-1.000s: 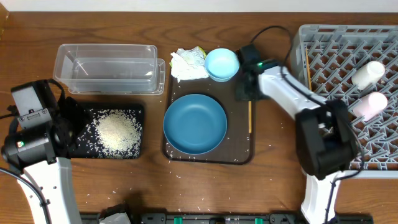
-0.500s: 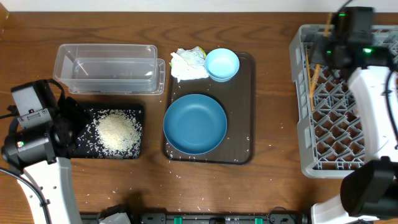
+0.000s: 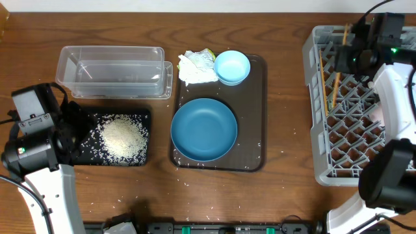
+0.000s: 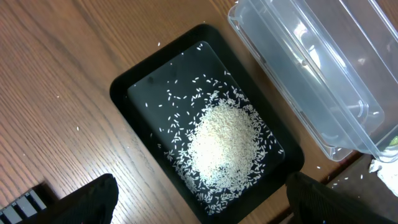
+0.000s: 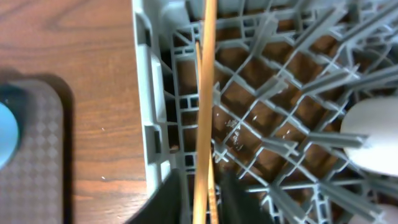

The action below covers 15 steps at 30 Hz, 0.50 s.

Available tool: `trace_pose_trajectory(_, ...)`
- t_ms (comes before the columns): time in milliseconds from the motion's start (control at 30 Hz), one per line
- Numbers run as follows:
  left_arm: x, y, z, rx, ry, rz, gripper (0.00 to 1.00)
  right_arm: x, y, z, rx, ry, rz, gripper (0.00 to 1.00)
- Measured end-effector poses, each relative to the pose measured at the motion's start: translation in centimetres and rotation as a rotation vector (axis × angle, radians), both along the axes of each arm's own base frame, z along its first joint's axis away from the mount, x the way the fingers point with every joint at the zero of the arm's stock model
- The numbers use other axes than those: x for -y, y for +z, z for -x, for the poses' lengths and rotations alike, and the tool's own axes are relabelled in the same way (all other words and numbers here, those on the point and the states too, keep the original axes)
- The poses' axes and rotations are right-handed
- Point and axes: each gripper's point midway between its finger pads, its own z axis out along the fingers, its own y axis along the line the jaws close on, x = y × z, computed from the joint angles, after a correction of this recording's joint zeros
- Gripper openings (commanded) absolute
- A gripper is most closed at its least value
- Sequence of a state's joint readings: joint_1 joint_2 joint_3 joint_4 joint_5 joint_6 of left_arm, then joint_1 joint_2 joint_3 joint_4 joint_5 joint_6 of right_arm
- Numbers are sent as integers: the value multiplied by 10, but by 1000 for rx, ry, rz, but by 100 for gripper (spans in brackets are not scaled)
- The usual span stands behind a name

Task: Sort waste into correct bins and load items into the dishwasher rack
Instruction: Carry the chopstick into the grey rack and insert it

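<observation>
Big grey dishwasher rack [image 3: 311,140] sits right under the right gripper [image 5: 204,202], and that looks like the point: the arm is moving over the rack's far-left corner cells, just inside the wall, so the load can go down between the pegs. A pale rounded thing, probably the white cup [image 5: 373,143], rests in the lattice off to this gripper's right.

Well away on its left is the brown serving tray [image 3: 257,97], carrying the dark-blue bowl [image 3: 203,129], the light-blue bowl [image 3: 232,67] and the paper wad [image 3: 197,67], none of them sorted yet.

The empty clear tub [image 3: 114,71] lies ahead of the left gripper [image 4: 199,193]. The black tray [image 4: 143,87] lies directly below it, with the rice [image 4: 221,143] heaped in the middle.

Now the chopsticks [image 5: 207,93]: the right fingers are starting to open on them, the sticks running lengthwise out ahead over the rack wall. Whether both are truly pinched, I can't tell.

The left gripper is spread wide, holding nothing and touching nothing.
</observation>
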<state>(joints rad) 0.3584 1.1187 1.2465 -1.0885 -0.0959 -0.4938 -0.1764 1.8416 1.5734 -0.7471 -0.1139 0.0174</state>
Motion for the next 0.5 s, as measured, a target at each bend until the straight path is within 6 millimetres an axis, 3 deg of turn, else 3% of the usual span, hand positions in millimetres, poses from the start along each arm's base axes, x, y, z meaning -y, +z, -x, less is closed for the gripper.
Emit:
trace_pose_trajectory(133,0,0,0,0,0,0,89,-4,-5,1,-13,11,-22,71)
trace_pose_trajectory(233,0,0,0,0,0,0,89,-9,-5,3,-18,21,-52,88)
trace_pose_trajectory(333,0,0,0,0,1,0,89,-13,-7,6,-34,11,-83,96)
trace_pose_trajectory(500,0,0,0,0,0,0,89,-25,-8,10,-49,28,-149,96)
